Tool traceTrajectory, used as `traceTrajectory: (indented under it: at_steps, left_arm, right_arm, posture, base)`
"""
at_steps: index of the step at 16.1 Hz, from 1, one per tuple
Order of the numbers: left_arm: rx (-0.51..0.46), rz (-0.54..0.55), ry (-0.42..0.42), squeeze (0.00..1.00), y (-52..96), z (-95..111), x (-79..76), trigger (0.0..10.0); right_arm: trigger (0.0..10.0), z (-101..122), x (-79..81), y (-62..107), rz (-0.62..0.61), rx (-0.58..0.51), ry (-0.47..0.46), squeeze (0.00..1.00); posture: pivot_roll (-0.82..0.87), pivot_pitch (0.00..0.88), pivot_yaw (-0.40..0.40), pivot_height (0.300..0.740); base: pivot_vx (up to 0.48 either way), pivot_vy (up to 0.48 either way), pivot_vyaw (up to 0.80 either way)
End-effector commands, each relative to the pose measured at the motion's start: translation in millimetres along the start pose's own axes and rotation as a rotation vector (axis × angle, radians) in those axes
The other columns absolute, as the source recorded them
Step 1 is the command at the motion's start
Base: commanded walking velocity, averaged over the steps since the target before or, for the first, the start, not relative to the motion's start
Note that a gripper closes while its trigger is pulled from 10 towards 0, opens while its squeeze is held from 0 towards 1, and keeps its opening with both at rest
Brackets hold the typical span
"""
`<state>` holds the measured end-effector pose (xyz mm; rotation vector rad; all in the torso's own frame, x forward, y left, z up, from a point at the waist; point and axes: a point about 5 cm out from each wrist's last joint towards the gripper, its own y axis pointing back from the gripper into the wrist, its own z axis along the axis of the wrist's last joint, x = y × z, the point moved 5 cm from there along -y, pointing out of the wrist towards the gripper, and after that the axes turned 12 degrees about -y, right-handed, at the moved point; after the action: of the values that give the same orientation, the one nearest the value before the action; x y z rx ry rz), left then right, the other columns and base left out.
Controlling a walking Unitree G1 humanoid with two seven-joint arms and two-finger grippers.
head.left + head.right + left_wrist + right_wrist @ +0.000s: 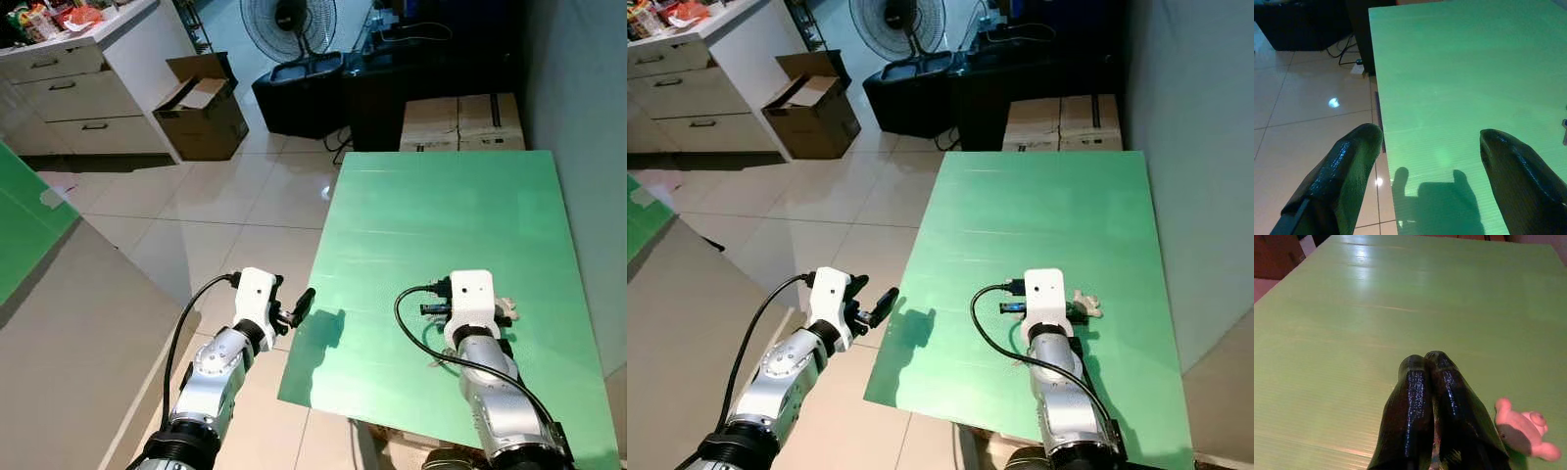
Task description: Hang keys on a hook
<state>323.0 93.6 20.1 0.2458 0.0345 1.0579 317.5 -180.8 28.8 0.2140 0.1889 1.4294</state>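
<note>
Bench: a green ribbed bench (441, 215) stood before the robot, its far edge near 2 cardboard boxes (460, 122) by the wall.
Right gripper: the right gripper (1431, 363) was low over the near right part of the bench, its 2 black fingers pressed together at the tips; something small and glinting showed between them low down, too hidden to identify.
Keys: a pink figure-shaped charm (1525, 428), apparently the keyring's fob, lay on the bench just beside the right gripper's fingers; in the head views it peeked out to the right of the white wrist housing (1087, 302). No metal keys could be made out clearly.
Left gripper: the left gripper (1430, 142) hovered at the bench's near left edge, its fingers (1347, 161) spread wide apart with nothing between them; 1 finger sat over the tiled floor (196, 225), the other over the bench.
Shadow: the left gripper's shadow (323, 328) fell on the bench surface just inside that edge.
Surroundings: a standing fan (289, 24), a dark bin (299, 93), an open cardboard box (201, 108) and white drawers (69, 98) stood farther off across the floor.
</note>
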Motion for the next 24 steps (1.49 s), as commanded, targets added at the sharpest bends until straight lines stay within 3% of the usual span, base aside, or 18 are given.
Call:
traceTrajectory:
  at_steps: [1,3,5,7,9,10,13,19,20,24]
  left_arm:
    - [0.001,0.029,0.002,0.0,2.7,0,13.3,10.0]
    - [-0.048,0.049,0.008,0.0,2.7,9,17.5,10.0]
    - [-0.159,0.139,0.011,0.0,4.7,35,30.3,10.0]
    - [-0.197,0.216,0.05,0.0,12.9,42,43.4,10.0]
    - [-0.181,0.246,0.064,0.0,19.7,35,50.8,10.0]
    - [-0.149,0.265,0.084,0.0,26.9,21,53.2,10.0]
    - [-0.133,0.215,0.085,0.0,24.2,16,36.1,10.0]
    - [-0.12,0.186,0.064,0.0,19.3,18,30.0,10.0]
    - [-0.12,0.182,0.062,0.0,18.4,19,29.6,10.0]
    - [-0.124,0.185,0.061,0.0,17.9,21,30.7,10.0]
  right_arm:
    - [10.0,3,6.3,2.2,0.003,-0.019,-0.025,0.0]
    - [10.0,17,1.1,8.5,-0.018,-0.112,-0.036,0.0]
    - [10.0,32,-10.6,37.1,-0.027,-0.262,-0.052,0.0]
    - [10.0,32,-22.8,61.9,-0.034,-0.312,-0.006,0.0]
    - [10.0,18,-31.2,72.2,-0.066,-0.284,0.002,0.0]
    - [10.0,7,-35.5,76.1,-0.11,-0.253,-0.009,0.0]
    - [10.0,5,-34.6,74.1,-0.117,-0.251,-0.025,0.0]
    - [10.0,-3,-27.7,64.1,-0.102,-0.162,-0.014,0.0]
    - [10.0,-8,-29.3,62.4,-0.112,-0.135,-0.041,1.0]
    - [10.0,-16,-29.4,56.0,-0.103,-0.065,-0.077,1.0]
  posture:
    - [-0.3,0.035,0.299,0.74]
    - [-0.3,0.032,0.291,0.74]
    - [-0.3,0.032,0.277,0.74]
    - [-0.3,0.034,0.271,0.74]
    - [-0.31,0.033,0.271,0.74]
    - [-0.32,0.035,0.276,0.74]
    - [-0.33,0.03,0.281,0.74]
    - [-0.32,0.021,0.295,0.74]
    - [-0.32,0.019,0.295,0.74]
    - [-0.31,0.018,0.285,0.74]
  base:
    - [0.0,0.0,0.0]
    - [0.0,0.0,0.0]
    - [0.0,0.0,0.0]
    - [0.0,0.0,0.0]
    - [0.0,0.0,0.0]
    - [0.0,0.0,0.0]
    - [0.0,0.0,0.0]
    - [0.0,0.0,0.0]
    - [0.0,0.0,0.0]
    - [0.0,0.0,0.0]
